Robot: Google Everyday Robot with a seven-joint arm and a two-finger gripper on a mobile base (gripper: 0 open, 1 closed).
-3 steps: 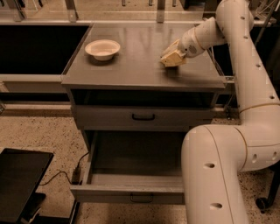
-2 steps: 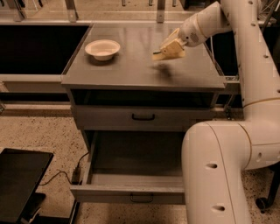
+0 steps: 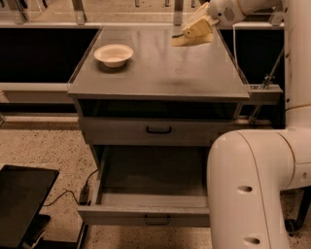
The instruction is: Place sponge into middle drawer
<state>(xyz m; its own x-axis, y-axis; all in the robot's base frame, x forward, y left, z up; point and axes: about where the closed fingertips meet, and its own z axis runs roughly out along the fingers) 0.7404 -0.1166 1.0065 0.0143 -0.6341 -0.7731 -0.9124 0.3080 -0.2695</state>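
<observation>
Over the countertop (image 3: 160,73), far right, the pincer (image 3: 198,29) with the sponge (image 3: 181,41).

- The arm (image 3: 248,189) has smooth, glossy white shells with rounded, tube-like links and no visible markings.
- The nearest link, at lower right, is thick and bends like an elbow. Two small dark oval recesses (image 3: 245,188) sit one above the other on its face.
- A slimmer white link (image 3: 297,58) runs up the right edge, crossed by a thin pale seam line.
- The wrist (image 3: 227,9) is a short white rounded housing.
- The gripper (image 3: 194,31), at upper right over the far part of the surface (image 3: 160,73), has cream-yellow fingers (image 3: 200,24), closed on the sponge (image 3: 183,40).
</observation>
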